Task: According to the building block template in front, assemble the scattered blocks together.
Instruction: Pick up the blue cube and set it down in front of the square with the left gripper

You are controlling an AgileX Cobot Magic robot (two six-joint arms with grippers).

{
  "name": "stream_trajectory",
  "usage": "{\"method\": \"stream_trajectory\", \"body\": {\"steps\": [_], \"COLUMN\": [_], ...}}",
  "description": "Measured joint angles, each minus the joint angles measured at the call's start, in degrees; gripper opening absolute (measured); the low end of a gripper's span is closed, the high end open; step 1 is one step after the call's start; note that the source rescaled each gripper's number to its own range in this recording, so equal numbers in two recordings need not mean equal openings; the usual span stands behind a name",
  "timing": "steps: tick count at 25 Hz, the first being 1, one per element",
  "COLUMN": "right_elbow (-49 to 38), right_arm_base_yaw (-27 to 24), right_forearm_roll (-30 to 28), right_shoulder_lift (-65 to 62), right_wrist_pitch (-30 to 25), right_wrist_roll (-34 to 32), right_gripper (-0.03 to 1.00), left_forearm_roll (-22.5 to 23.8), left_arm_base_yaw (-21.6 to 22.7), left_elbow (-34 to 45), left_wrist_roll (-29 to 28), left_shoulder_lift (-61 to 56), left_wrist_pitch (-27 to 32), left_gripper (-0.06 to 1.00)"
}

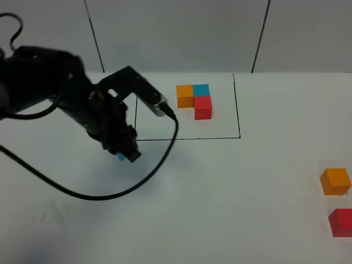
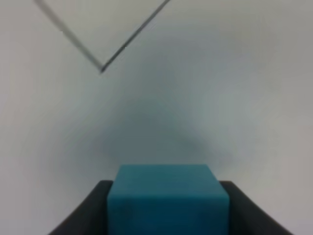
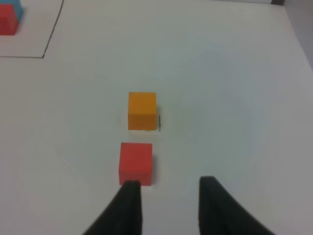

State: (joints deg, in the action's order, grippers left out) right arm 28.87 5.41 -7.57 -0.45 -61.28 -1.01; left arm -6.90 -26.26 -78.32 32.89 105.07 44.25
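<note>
Left hand (image 1: 125,154) is low over the tabletop (image 1: 231,209), just outside the near-left corner of the black outline (image 1: 187,138). It is pinching the teal block (image 2: 167,198), with one dark finger (image 2: 88,215) on each side face. In the high view only a sliver of teal shows under the hand. Cannot tell whether the block touches the tabletop. The template (image 1: 194,100) sits inside the outline, toward its far right: orange and teal side by side, red in front of the teal. It is well apart from the left hand. Right hand (image 3: 168,205) is spread, nothing between its fingers. The red block (image 3: 135,163) lies just ahead of one fingertip, off to the side of the gap. The orange block (image 3: 142,110) lies just beyond the red, a small gap between them. Both sit well in from the tabletop's right edge, well apart from the template and the teal block. A black cable (image 1: 110,192) loops from the left arm across the tabletop.
</note>
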Motion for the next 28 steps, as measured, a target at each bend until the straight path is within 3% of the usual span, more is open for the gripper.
{"method": "stream_trajectory", "body": {"steps": [3, 6, 10, 15, 28], "right_elbow": [0.0, 0.0, 0.0, 0.0, 0.0], "right_arm_base_yaw": [0.0, 0.0, 0.0, 0.0, 0.0], "right_forearm_roll": [0.0, 0.0, 0.0, 0.0, 0.0], "right_shoulder_lift": [0.0, 0.0, 0.0, 0.0, 0.0], "right_wrist_pitch": [0.0, 0.0, 0.0, 0.0, 0.0], "right_wrist_roll": [0.0, 0.0, 0.0, 0.0, 0.0], "right_gripper": [0.0, 0.0, 0.0, 0.0, 0.0], "left_forearm_roll": [-0.4, -0.3, 1.5, 4.7, 4.3], "left_arm_base_yaw": [-4.1, -8.4, -13.6, -18.4, -19.0], "left_elbow": [-10.2, -17.9, -24.3, -26.1, -26.1], "left_wrist_roll": [7.7, 11.5, 16.0, 17.6, 18.2], "left_shoulder_lift": [6.4, 11.2, 16.5, 22.4, 29.1], "left_wrist_pitch": [9.7, 13.0, 13.2, 12.1, 5.4], "left_gripper": [0.02, 0.02, 0.02, 0.02, 0.02]}}
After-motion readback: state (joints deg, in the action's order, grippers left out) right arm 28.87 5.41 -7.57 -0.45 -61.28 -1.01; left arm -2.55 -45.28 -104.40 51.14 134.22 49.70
